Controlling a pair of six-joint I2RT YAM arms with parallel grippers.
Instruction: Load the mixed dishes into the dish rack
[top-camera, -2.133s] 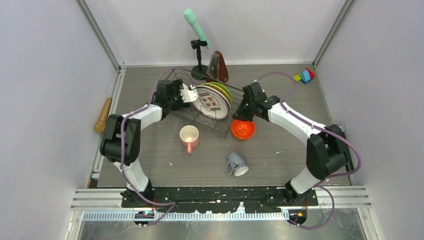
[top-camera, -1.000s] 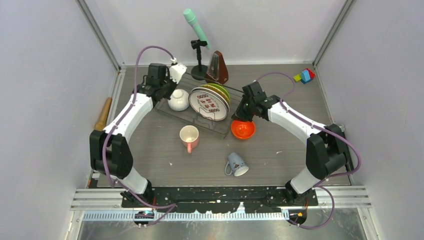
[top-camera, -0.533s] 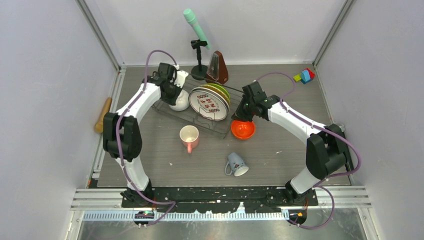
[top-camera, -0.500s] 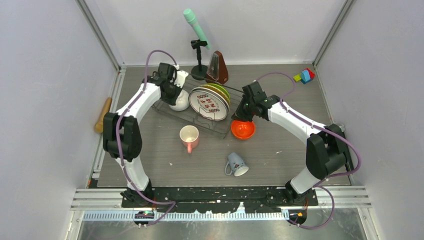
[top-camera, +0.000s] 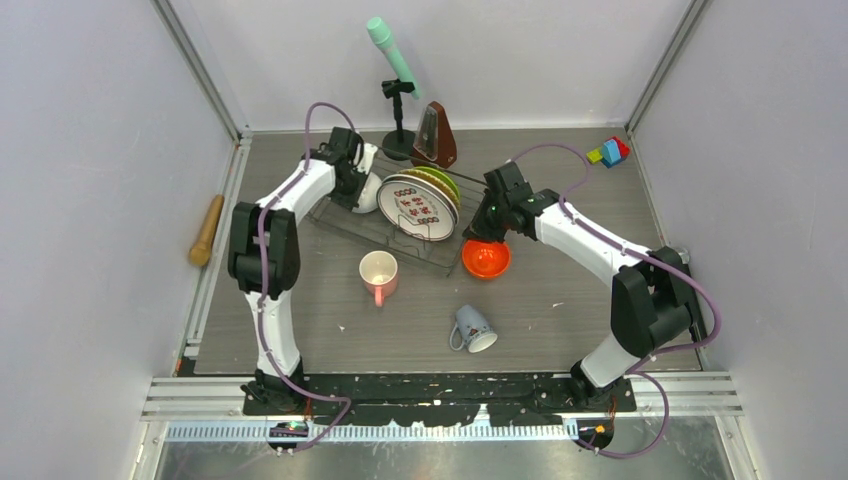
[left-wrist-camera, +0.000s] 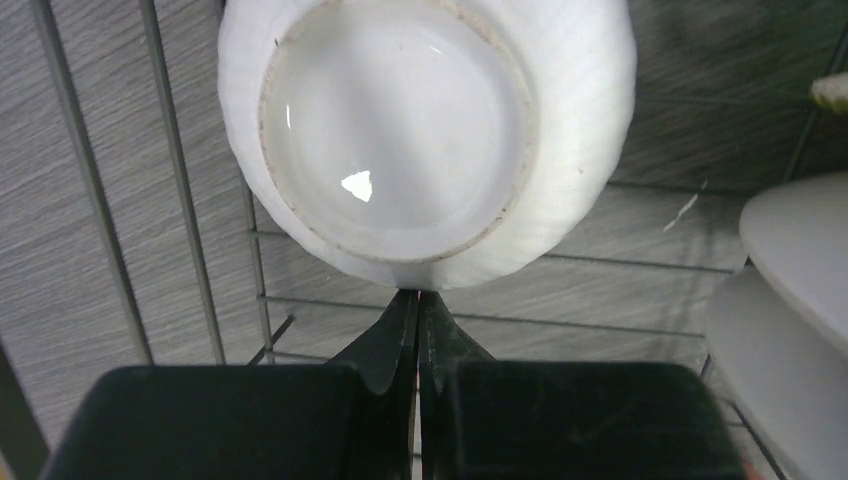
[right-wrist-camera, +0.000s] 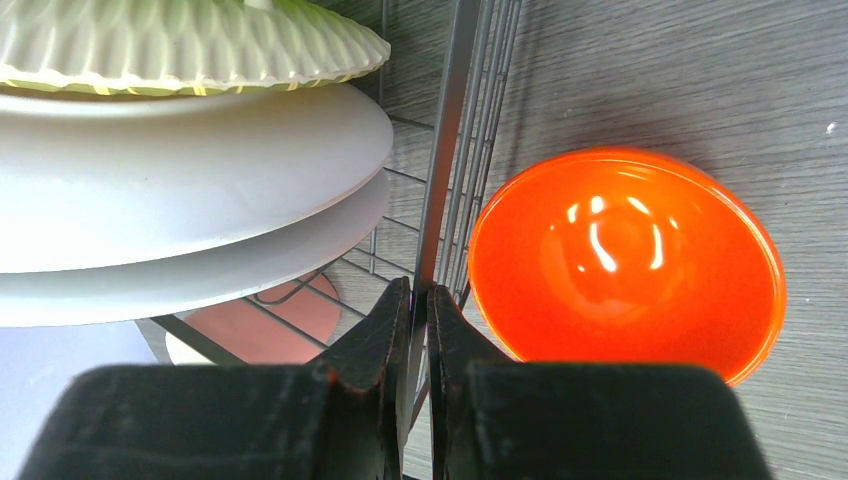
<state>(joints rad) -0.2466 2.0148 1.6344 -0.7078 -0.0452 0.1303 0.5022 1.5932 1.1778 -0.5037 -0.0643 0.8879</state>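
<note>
The dish rack (top-camera: 345, 222) holds four upright plates: lime-green (top-camera: 449, 181), tan, white, and white with red marks (top-camera: 424, 208). The white bowl (left-wrist-camera: 425, 140) lies in the rack's left end with its base toward the left wrist camera. My left gripper (left-wrist-camera: 418, 296) is shut and empty, its tips touching the bowl's side. My right gripper (right-wrist-camera: 418, 290) is shut on the dish rack's end wire (right-wrist-camera: 440, 180). The orange-red bowl (right-wrist-camera: 625, 260) stands on the table just outside that end. The pink mug (top-camera: 378, 274) and the grey-blue mug (top-camera: 474, 330) lie on the table in front.
A microphone stand (top-camera: 398, 100) and a brown metronome (top-camera: 435, 135) stand behind the rack. A wooden rolling pin (top-camera: 207, 230) lies at the left edge. Coloured blocks (top-camera: 610, 151) sit at the back right.
The left gripper was open at the white bowl in the rack, swung away, then came back shut against the bowl. The right arm has held still on the rack wire.
</note>
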